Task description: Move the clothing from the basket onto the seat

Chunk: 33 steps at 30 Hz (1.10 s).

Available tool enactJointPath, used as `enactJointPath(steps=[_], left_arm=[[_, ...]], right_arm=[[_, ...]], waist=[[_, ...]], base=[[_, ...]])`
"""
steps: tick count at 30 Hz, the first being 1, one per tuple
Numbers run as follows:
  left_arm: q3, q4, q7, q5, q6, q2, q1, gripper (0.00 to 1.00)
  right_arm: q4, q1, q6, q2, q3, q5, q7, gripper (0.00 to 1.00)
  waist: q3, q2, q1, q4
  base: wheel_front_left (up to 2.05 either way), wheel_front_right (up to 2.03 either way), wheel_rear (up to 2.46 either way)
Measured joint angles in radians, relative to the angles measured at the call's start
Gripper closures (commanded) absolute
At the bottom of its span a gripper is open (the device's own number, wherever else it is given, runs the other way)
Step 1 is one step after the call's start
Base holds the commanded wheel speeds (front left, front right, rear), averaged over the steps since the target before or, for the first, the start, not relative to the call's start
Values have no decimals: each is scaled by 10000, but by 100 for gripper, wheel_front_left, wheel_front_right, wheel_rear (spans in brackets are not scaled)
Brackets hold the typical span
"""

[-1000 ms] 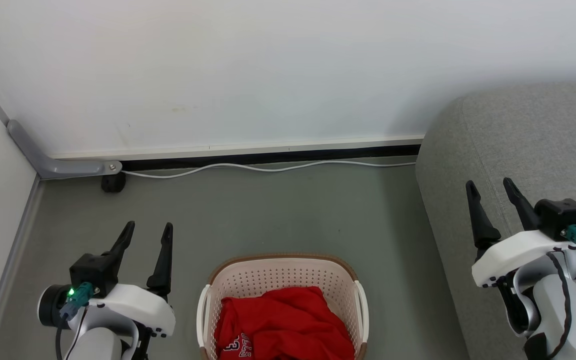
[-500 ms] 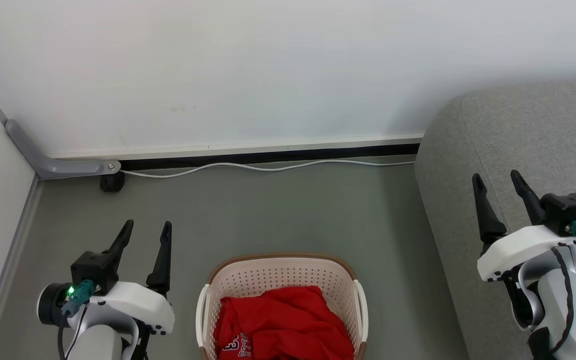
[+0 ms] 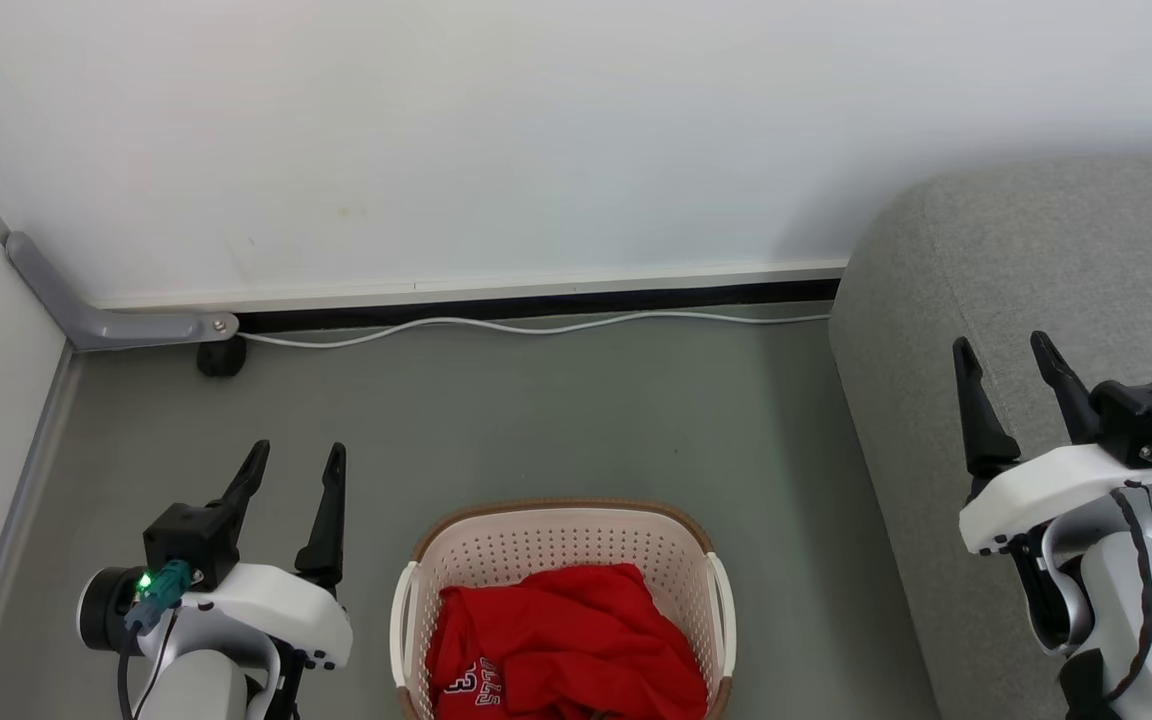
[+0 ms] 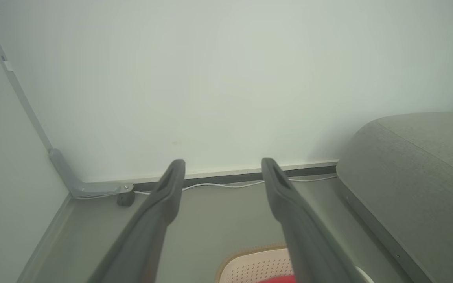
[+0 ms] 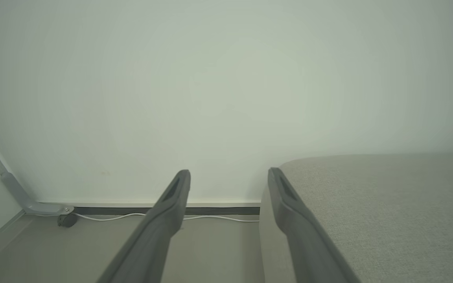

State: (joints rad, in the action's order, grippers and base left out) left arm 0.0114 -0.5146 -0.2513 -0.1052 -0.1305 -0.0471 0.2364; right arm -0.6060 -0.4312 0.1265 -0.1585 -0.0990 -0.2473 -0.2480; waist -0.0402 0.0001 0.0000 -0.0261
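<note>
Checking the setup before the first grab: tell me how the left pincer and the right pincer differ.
The left pincer hangs over the floor, left of the basket; the right pincer hangs over the sofa. In the head view the left pincer is closer to the red clothing than the right pincer. Both are open and hold nothing.

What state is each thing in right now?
basket: upright on the floor.
clothing: crumpled inside the basket, ungripped.
seat: no clothing on its visible part.
left gripper: open, empty, left of the basket.
right gripper: open, empty, by the seat.
</note>
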Motion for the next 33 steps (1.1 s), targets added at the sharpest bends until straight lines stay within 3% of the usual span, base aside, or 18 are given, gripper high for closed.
enactJointPath(steps=[12,24,33], left_arm=[[-537,19,0,-370,0,84,687,0],[-2698,-347,-2,-1992,117,107,2005,0],[-4500,-995,-2,-2663,130,105,2827,0]], right_arm=[[1496,-869,0,-31,307,104,-4,0],[2851,-2445,0,-148,568,203,-21,0],[3287,-3216,0,-205,341,372,-33,0]], waist=[[-1639,0,0,39],[-4566,0,0,32],[-6042,0,0,-34]], base=[[0,0,0],[0,0,0],[0,0,0]])
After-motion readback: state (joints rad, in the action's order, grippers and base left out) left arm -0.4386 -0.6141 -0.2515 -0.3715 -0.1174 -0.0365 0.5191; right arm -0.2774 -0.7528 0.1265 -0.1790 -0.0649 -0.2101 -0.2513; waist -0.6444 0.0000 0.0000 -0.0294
